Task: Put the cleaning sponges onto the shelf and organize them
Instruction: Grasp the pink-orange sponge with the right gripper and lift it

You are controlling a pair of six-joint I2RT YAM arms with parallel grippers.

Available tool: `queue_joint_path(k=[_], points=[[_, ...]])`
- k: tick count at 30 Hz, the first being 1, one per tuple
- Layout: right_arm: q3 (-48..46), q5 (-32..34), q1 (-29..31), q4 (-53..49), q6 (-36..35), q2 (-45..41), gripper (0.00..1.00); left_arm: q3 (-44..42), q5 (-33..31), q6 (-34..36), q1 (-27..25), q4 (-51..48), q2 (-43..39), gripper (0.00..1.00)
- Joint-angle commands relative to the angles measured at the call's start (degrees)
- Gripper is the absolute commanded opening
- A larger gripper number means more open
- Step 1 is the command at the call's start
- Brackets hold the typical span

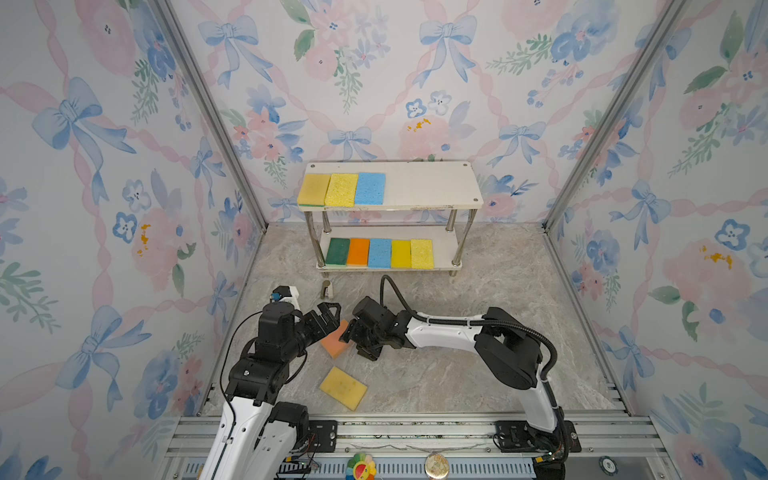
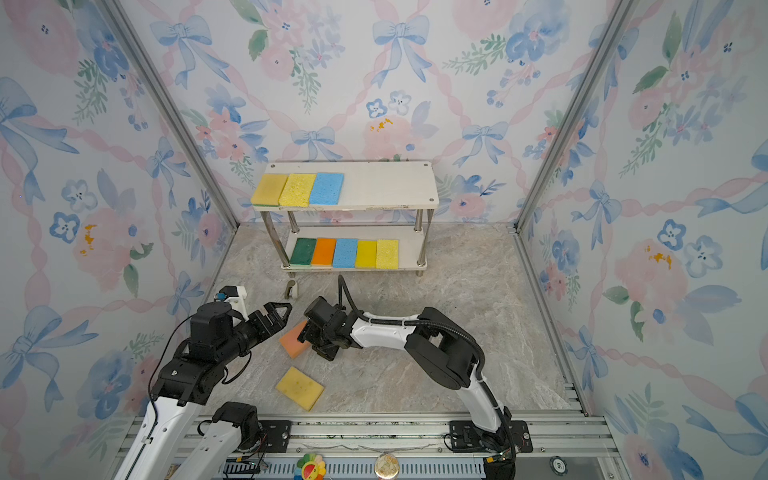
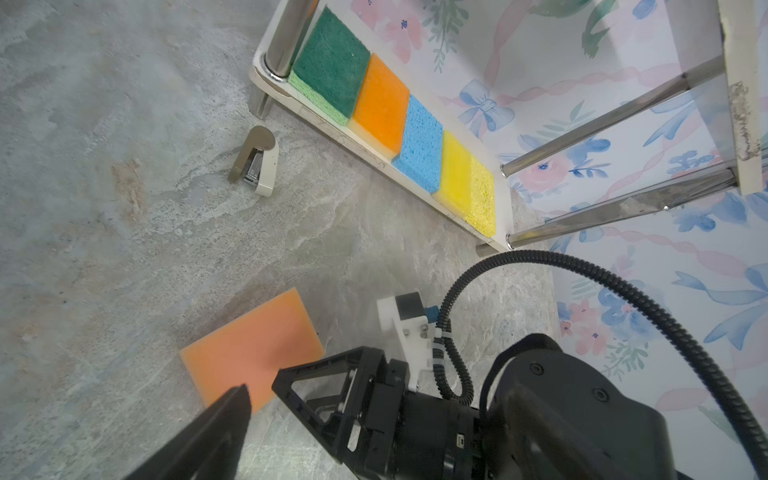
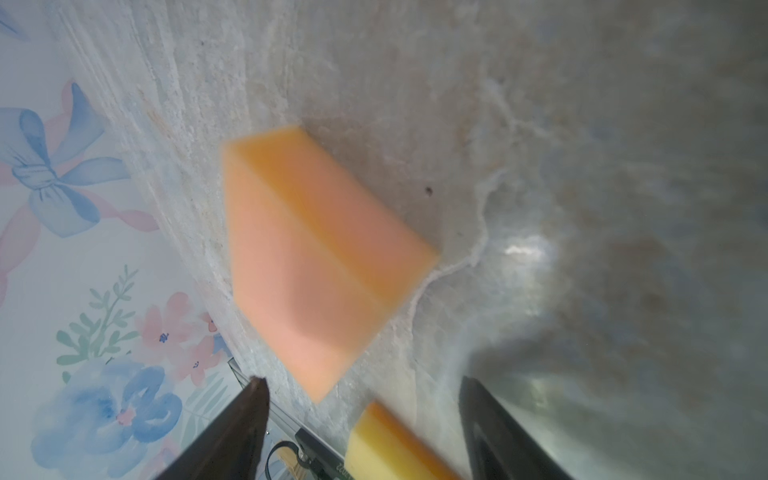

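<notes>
Peach-orange sponge [image 4: 307,266] lies flat on the floor just ahead of the nearer right gripper [image 4: 362,382], its jaws parted and empty, long axis askew to them; left gripper [image 1: 334,318] wide open, empty, beside it.

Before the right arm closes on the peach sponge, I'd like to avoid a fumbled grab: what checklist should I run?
1. Right gripper jaws open: ok.
2. Peach sponge between those jaws: not ok; it lies flat on the table, ahead of them.
3. Left gripper clear of that sponge: ok; its open jaws hang well above it.
4. Room on the shelf's top board: ok; the right part is bare.
5. Room on the lower board: not ok; five sponges fill it.
6. Yellow sponge apart from the peach one: ok.
</notes>
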Motion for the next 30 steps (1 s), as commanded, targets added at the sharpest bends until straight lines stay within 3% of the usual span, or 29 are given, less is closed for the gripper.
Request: queue_joint_path(k=[1,11,20,26,30], points=[[2.07,1.85,-0.71,-3.75,-0.14,2.52,0.69,1.45,-0.39,0.95,0.31,-0.60,0.04,0.98],[7.09,2.77,-1.86,-8.60,-5.00,6.04,0.49,1.14,0.22,1.68,0.29,-0.59,-0.05,0.98],[7.59,2.76,-3.25,-9.76,-11.99,3.27,0.19,1.75,0.56,2.84,-0.53,-0.54,0.04,0.98],[2.90,1.66,-6.63,-13.47,-22.83,-5.71,0.13,1.60,3.84,2.84,-3.18,-0.29,5.55,0.98],[-2.29,-1.44,-11.26,-19.83,-35.65,-13.63,0.13,1.88,8.06,2.41,-5.38,2.43,10.80,0.98]])
